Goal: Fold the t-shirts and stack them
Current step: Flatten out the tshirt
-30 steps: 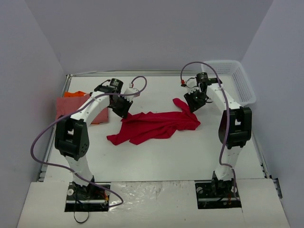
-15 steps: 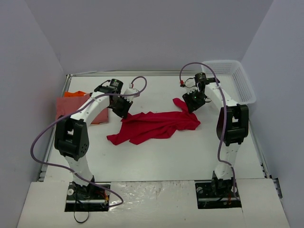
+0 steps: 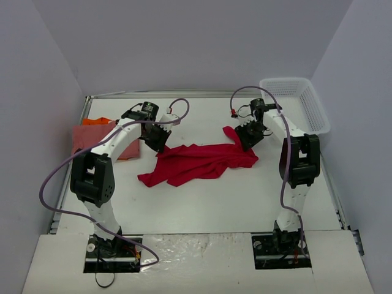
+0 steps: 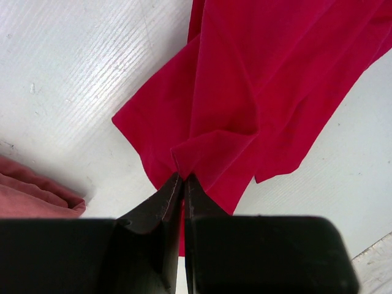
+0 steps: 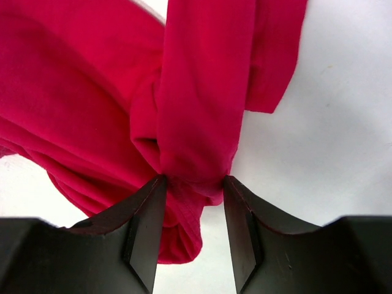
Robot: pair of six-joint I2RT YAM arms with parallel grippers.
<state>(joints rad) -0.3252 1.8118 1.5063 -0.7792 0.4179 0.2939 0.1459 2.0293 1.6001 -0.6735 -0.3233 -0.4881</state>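
Currently red shirt (image 3: 199, 162) crumpled mid-frame; left gripper (image 4: 183, 178) jaws pressed together pinching its edge; right gripper (image 5: 193, 184) jaws part-spread around a bunched fold; pink shirt (image 3: 86, 138) far left.

Crumpled shirt (image 3: 199, 162) mid-table between both arms; folded shirts (image 3: 92, 138) far left, basket (image 3: 297, 105) back right

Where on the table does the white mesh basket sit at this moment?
In the top view, the white mesh basket sits at the table's far right corner, just beyond the right gripper and the red t-shirt.
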